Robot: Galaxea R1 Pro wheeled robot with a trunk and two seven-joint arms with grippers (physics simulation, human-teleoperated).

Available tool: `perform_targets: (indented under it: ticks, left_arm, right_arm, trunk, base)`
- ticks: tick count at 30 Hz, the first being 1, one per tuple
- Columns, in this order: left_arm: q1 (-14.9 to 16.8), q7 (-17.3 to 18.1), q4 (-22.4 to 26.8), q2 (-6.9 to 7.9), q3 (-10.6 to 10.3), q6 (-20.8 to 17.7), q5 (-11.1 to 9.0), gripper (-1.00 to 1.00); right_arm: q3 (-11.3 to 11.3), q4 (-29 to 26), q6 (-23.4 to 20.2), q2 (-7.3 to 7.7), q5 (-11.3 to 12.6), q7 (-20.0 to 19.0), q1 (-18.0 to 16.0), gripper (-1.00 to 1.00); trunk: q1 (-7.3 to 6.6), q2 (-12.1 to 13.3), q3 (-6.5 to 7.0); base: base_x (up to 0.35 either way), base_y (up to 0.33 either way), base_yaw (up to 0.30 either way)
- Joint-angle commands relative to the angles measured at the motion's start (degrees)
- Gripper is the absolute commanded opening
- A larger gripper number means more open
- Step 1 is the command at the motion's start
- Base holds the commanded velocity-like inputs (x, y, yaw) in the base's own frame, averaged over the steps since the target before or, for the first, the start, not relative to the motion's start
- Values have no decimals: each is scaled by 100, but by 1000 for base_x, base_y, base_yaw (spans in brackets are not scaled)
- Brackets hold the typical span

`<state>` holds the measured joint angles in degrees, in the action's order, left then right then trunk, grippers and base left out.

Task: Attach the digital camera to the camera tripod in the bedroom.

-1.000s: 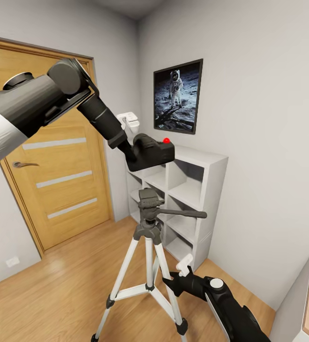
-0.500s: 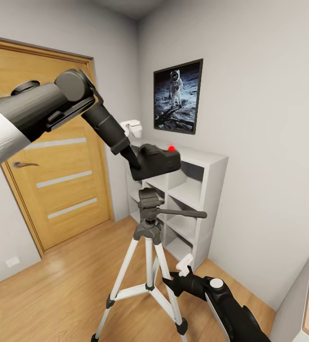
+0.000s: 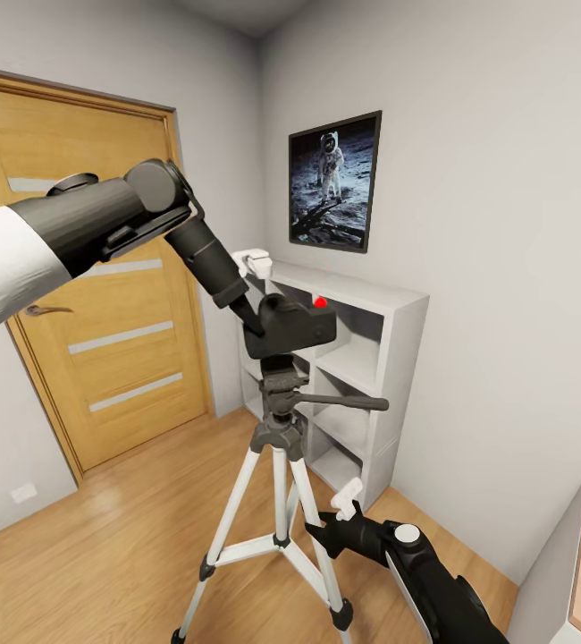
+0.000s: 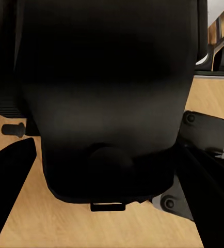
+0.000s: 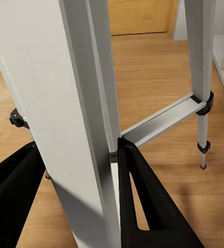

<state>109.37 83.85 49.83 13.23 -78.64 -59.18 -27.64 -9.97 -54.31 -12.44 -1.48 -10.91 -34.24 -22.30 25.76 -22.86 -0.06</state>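
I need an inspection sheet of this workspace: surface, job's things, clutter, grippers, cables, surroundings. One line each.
Surface: wood-plank floor; the tripod stands on it.
Job's things: digital camera sits right above the black head of the camera tripod, at or very near contact; whether it is locked on cannot be told.
Clutter: nothing seen.
Grippers: left gripper is shut on the camera body; right gripper has its fingers either side of a tripod leg, grip cannot be told.
Cables: nothing seen.
Surroundings: oak door, white cube shelving, framed astronaut picture, light-grey walls.
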Motion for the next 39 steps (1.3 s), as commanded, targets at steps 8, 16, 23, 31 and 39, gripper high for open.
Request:
perform_targets:
  ticks: [8, 16, 23, 31, 39]
  left_arm:
    - [13, 17, -114, -75, -56, -64, -21, -100]
    - [10, 17, -151, -90, -145, -67, -24, -100]
    - [33, 17, -155, -84, -471, -74, -47, -100]
    - [39, 17, -76, -20, -559, -76, -63, -100]
    - [53, 17, 3, 11, -563, -80, -73, -100]
  right_arm:
    - [6, -9, 134, -2, -251, -7, -2, -100]
    - [9, -10, 217, -2, -252, -12, -2, -100]
    - [12, -10, 230, -2, -254, -13, -2, -100]
    - [13, -10, 233, -2, -254, -13, -2, -100]
    - [13, -10, 234, -2, -254, -13, -2, -100]
  trunk:
    - [2, -6, -3]
    - [2, -6, -3]
    - [2, -6, -3]
    - [2, -6, -3]
    - [2, -6, -3]
  base:
    - [0, 0, 0]
    - [0, 0, 0]
    - [0, 0, 0]
    - [0, 0, 0]
    - [0, 0, 0]
